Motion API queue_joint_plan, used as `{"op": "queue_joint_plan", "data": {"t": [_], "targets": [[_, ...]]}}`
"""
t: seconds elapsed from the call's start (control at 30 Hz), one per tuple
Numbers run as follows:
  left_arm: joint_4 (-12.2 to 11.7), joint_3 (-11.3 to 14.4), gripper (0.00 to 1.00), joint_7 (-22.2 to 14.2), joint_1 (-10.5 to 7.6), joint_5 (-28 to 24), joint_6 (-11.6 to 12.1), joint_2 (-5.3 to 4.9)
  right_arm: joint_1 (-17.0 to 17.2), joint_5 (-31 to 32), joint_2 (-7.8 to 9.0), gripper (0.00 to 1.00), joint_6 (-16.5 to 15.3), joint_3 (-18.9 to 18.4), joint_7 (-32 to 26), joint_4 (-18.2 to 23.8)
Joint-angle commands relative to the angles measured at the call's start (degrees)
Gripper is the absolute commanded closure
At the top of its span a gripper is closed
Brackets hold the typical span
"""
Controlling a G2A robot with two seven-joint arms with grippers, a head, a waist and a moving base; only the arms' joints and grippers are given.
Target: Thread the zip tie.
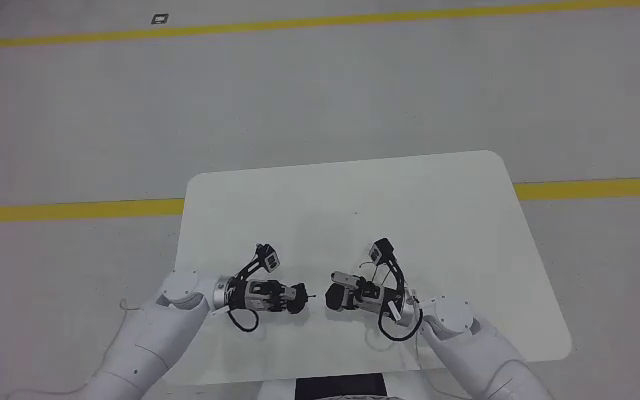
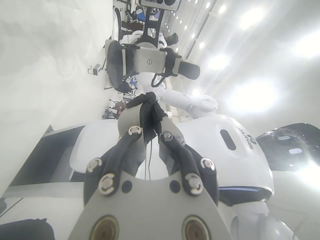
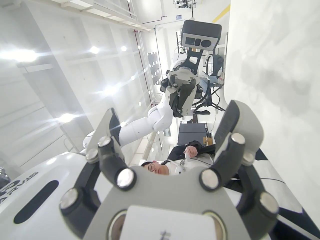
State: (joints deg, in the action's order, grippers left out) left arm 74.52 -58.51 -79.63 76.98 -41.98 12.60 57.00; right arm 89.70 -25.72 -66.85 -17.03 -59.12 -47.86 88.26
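Alignment matters: left gripper (image 2: 147,112) pinches the dark zip tie (image 2: 149,99), so the wide-open, empty right gripper (image 1: 332,296) should approach squarely.

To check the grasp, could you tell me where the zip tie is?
In the left wrist view the zip tie is pinched in the left gripper, over the near side of the table, facing the open right gripper.

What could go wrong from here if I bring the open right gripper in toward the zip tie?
1. The zip tie sits bunched at the left gripper's fingertips with little free end showing, so the open, empty right gripper may close on nothing.
2. The grippers face each other at close range over the table; closing in could knock fingers together and shift the tie.
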Motion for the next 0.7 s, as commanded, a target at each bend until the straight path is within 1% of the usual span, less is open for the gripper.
{"op": "queue_joint_plan", "data": {"t": [0.0, 0.03, 0.07, 0.17, 0.2, 0.3, 0.43, 0.63, 0.67], "targets": [[0.27, 0.17, 1.00, 0.84, 0.10, 0.05, -0.20, 0.05, 0.06, -0.23, -0.02, 0.00, 0.07, 0.05, 0.19, 0.03], [0.96, 0.61, 1.00, 1.37, 0.24, -0.08, -0.61, 0.13, 0.28, -1.52, -0.12, 0.00, 0.02, 0.22, 0.63, 0.10], [1.23, 0.89, 1.00, 1.17, 0.28, -0.48, -0.87, 0.18, 0.26, -1.89, -0.14, 0.00, -0.15, 0.26, 0.58, -0.16], [-0.13, 1.32, 1.00, -0.01, 0.01, -0.27, -0.08, 0.15, -0.06, -3.08, -0.15, 0.00, 0.39, 0.51, -0.63, -1.37], [-0.36, 1.67, 1.00, -0.01, 0.08, -0.61, 0.25, 0.12, -0.27, -4.39, -0.19, 0.00, 0.57, 0.68, -1.71, -1.77], [-1.59, 2.25, 1.00, -0.01, 0.19, -0.66, 0.99, -0.19, -0.91, -5.79, -0.28, 0.00, 0.26, 0.95, -3.10, -2.97], [-2.08, 2.94, 1.00, -0.01, 0.58, -1.25, 2.74, -0.70, -1.50, -5.77, -0.37, 0.00, -0.27, 1.44, -3.97, -3.54], [-2.10, 3.01, 1.00, -0.01, 0.60, -1.26, 2.86, -0.75, -1.47, -5.72, -0.38, 0.00, -0.19, 1.46, -3.72, -3.51], [-2.10, 3.01, 1.00, -0.01, 0.60, -1.26, 2.86, -0.75, -1.51, -4.75, -0.37, 0.00, 0.15, 1.66, -3.12, -3.15]]}}
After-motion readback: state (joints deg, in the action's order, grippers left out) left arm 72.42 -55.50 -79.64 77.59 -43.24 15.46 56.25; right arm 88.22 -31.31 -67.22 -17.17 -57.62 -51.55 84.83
